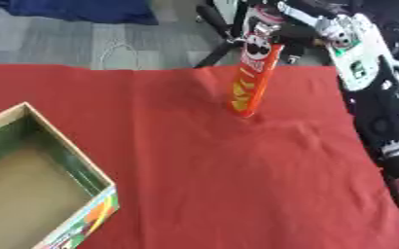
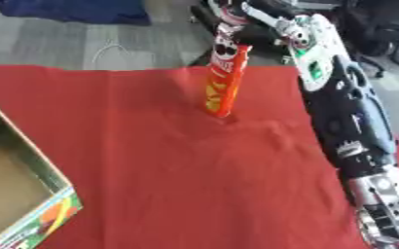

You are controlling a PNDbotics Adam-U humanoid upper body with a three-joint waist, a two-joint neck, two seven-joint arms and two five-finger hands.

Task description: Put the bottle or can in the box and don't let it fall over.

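The robot's black right hand (image 1: 275,26) is curled round the upper part of a tall red cardboard crisp tube (image 1: 254,73), fingers wrapped near its top. Below the hand the tube leans a little, its base just at the red cloth-covered table (image 1: 237,185) — touching or barely off, I can't tell. Well off to the hand's left sits the open cardboard box (image 1: 66,160). That tube looks light, stiff, smooth and tippy — a lower hold would steady it.
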